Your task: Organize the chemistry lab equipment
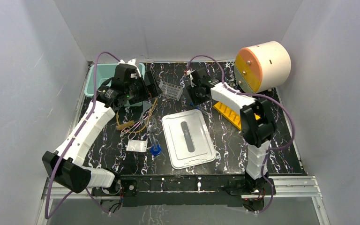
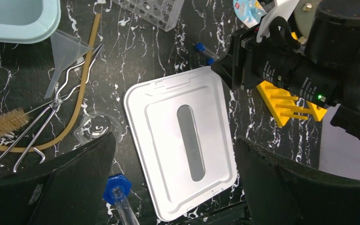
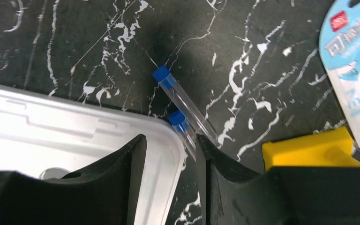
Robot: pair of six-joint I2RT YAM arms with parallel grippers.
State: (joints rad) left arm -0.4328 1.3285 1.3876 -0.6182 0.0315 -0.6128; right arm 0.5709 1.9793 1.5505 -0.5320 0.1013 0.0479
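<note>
- Here the right gripper (image 3: pixel 169 140) straddles one blue-capped tube (image 3: pixel 185 133) beside the white lid (image 3: pixel 51 126), its fingers narrowed but not yet pinching.
- Meanwhile the left gripper (image 2: pixel 174 140) hangs behind and left of the lid, fingers spread wide.

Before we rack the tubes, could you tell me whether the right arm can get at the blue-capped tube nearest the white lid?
Probably yes: its end effector straddles that tube, though the lid's edge and a second tube crowd it.
</note>
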